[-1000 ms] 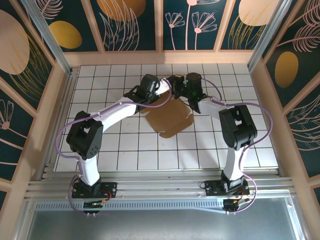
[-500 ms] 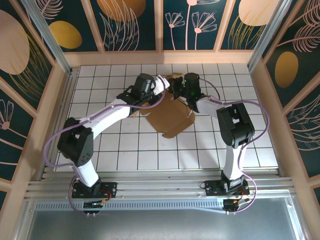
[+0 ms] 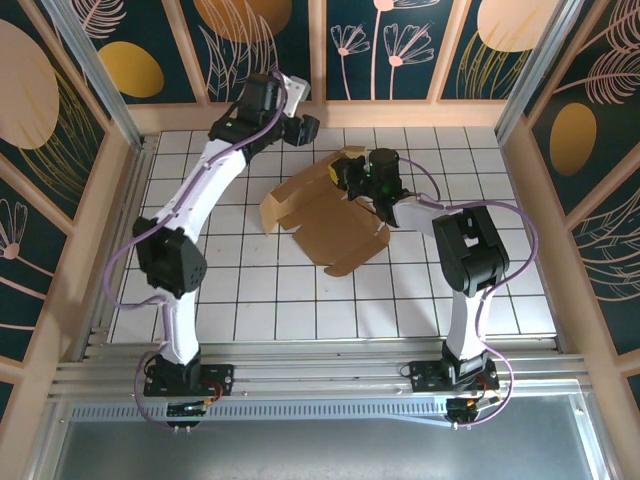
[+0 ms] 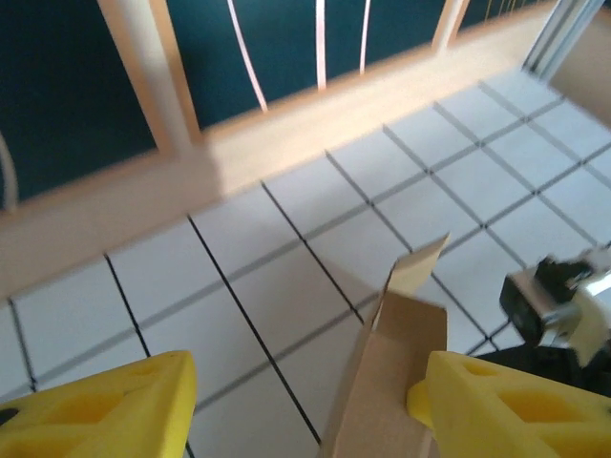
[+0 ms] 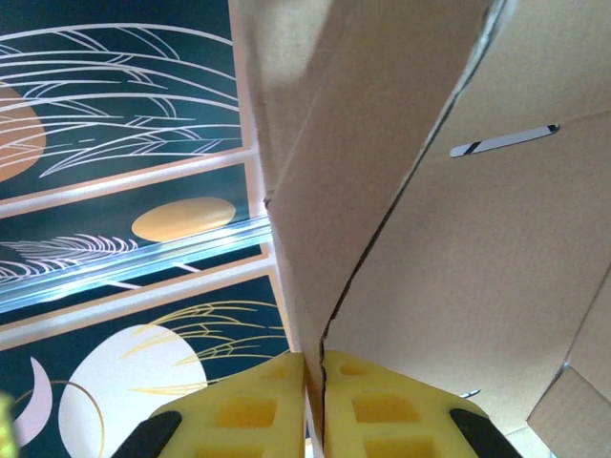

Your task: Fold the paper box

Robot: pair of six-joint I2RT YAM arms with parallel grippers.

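Observation:
The paper box [image 3: 325,218] is a creased brown cardboard sheet lying partly unfolded on the middle of the white tiled table, with flaps raised at its left and back. My right gripper [image 3: 349,177] is at its back edge, shut on a raised flap. In the right wrist view the yellow fingertips [image 5: 265,412] pinch the cardboard wall [image 5: 449,239] between them. My left gripper [image 3: 302,127] is up near the back wall, apart from the box. In the left wrist view it [image 4: 305,401] is open, with an upright box flap [image 4: 396,363] standing close to its right finger.
A wooden rail [image 3: 330,114] and patterned panels close off the back of the table. Slanted side walls [image 3: 95,200] stand left and right. A metal frame [image 3: 320,375] runs along the near edge by the arm bases.
My left gripper has opened, let go of the box and swung up and back toward the rear wall. The box's left side now lies uncovered. The right gripper keeps its grip.

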